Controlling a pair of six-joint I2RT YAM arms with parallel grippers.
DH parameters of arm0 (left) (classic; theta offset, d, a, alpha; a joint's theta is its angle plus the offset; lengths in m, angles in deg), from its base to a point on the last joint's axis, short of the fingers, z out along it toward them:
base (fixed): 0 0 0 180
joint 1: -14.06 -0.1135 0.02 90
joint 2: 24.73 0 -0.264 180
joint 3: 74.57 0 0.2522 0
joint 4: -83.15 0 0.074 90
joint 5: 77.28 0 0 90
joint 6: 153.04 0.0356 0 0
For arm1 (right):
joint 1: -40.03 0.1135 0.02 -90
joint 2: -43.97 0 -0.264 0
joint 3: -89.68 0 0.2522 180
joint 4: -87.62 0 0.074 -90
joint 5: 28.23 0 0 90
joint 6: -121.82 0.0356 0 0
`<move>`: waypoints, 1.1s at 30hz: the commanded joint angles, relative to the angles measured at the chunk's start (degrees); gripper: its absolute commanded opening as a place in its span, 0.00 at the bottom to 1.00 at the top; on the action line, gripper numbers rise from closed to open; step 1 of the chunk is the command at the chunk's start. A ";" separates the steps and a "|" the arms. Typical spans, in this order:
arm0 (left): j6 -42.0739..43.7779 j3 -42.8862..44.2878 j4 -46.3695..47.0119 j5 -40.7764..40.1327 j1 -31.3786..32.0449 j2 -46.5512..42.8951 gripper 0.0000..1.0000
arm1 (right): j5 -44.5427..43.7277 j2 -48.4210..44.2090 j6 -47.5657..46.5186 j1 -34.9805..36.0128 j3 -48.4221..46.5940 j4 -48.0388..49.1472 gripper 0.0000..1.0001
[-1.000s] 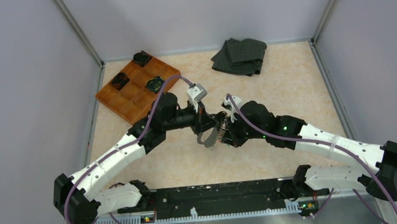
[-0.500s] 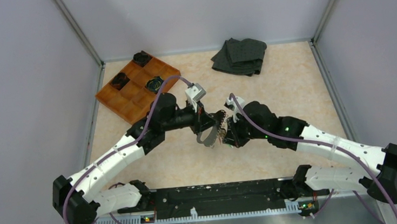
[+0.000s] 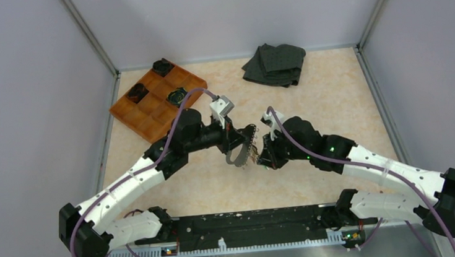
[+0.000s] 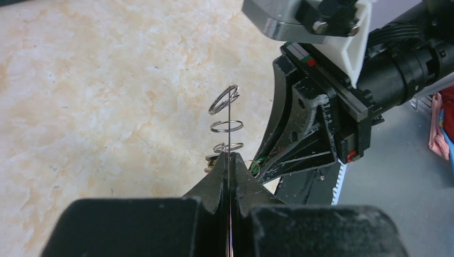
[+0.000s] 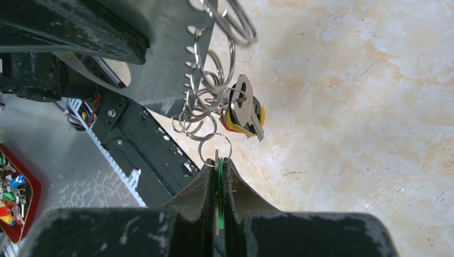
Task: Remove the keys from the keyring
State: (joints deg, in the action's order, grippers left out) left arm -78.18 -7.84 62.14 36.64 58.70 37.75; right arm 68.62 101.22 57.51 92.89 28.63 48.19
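L hand (image 4: pixel 229 156) closed tight on keyring (image 4: pixel 229 124); R hand (image 5: pixel 218 160) pinches green key (image 5: pixel 219 179); other keys (image 5: pixel 247 111) dangle.

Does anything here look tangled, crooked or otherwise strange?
Yes. In the right wrist view, many small rings hang tangled in one bunch beside the keys, overlapping so much that I cannot tell which ring carries which key.

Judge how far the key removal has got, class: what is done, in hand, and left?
Done: some keys look to be off; loose keys are in view in a red tray. In hand: the left gripper is shut on the keyring, the right gripper shut on a green-edged piece. Left: the remaining keys hang among the linked rings, all to come off.
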 commanded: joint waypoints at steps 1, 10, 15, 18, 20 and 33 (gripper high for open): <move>-2.27 -1.03 2.24 -5.56 0.01 -1.31 0.00 | -0.16 -2.14 -0.66 -0.94 -0.22 0.89 0.00; -10.40 -6.41 9.56 -9.59 -0.08 1.36 0.00 | 2.79 1.49 -5.42 -0.85 2.14 1.63 0.00; -13.08 -9.96 11.44 -11.31 -0.17 4.57 0.00 | 0.62 3.44 -5.06 -0.82 7.12 6.27 0.00; -15.79 -14.89 16.38 -9.79 -0.26 5.20 0.00 | 0.15 4.71 -4.95 -0.41 10.85 10.51 0.00; -16.82 -17.39 18.40 -8.04 -0.26 5.95 0.00 | -1.14 5.62 -4.99 0.96 12.66 13.04 0.00; -18.53 -28.73 27.10 -6.25 -0.26 8.72 0.00 | -9.49 9.55 -2.29 6.73 21.07 25.28 0.00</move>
State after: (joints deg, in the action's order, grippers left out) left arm -98.25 -34.84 86.80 31.55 58.94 45.33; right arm 65.26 111.54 54.21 99.49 49.05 70.24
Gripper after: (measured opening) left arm 0.006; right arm 0.019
